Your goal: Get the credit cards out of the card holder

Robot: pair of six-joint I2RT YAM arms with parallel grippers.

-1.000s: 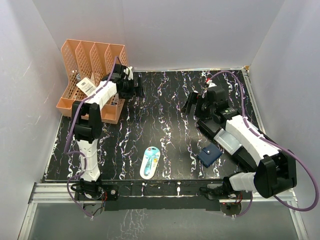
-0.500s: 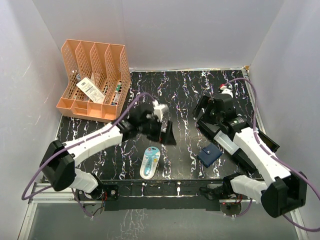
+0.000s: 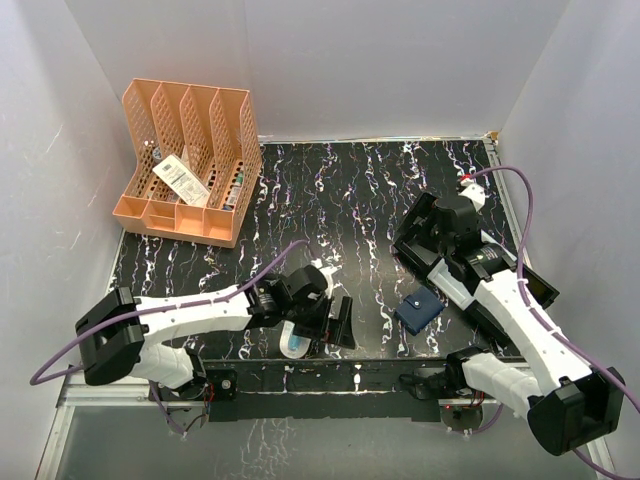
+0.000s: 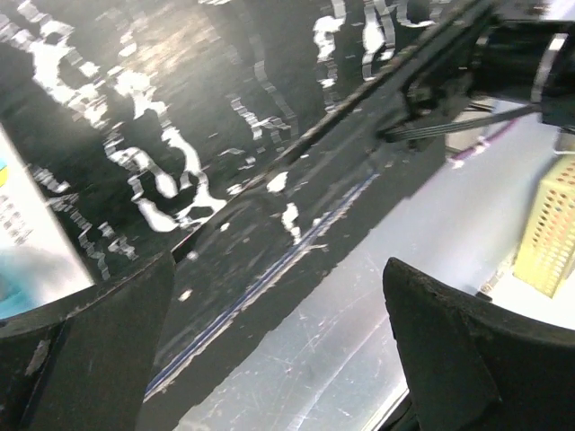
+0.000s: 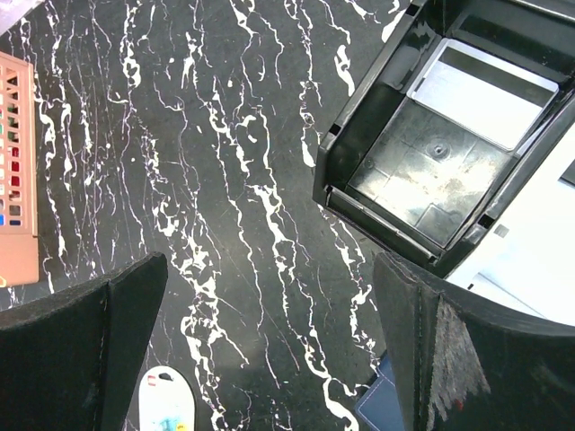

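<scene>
Card holder front right, just before tray; rack far left (back corner).

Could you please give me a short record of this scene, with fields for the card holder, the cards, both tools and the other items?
card holder: navy, folded shut, flat on the table beside the black tray
credit cards: none visible
left tool: open, empty, low over the table's near edge, by the pale blue oval case
right tool: open, empty, above the table by the tray's end
other: orange file rack at the far left corner
</scene>
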